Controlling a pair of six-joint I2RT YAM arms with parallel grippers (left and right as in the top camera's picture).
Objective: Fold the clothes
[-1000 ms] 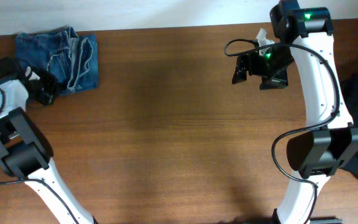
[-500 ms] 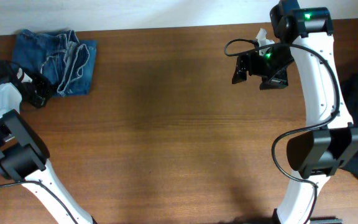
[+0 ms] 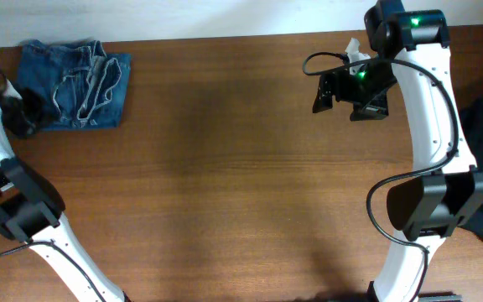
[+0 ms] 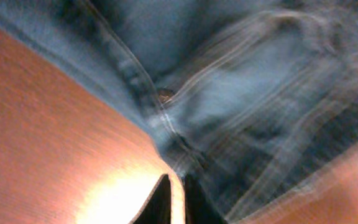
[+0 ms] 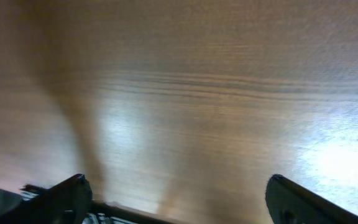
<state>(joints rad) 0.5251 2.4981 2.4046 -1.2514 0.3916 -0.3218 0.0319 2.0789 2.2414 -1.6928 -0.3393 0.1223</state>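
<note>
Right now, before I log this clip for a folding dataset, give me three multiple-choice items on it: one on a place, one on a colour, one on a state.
1. Where do the jeans lie in the overhead view?
A) top-left of the table
B) centre
C) bottom-right

2. What colour are the jeans?
A) black
B) red
C) blue

3. How does the right pincer stand?
A) shut on the jeans
B) open and empty
C) shut and empty

Answers:
1 A: the jeans sit as a folded bundle in the top-left corner.
2 C: the cloth is faded blue denim with pale seams.
3 B: the right wrist view shows the fingers wide apart with only bare table between them.
</note>
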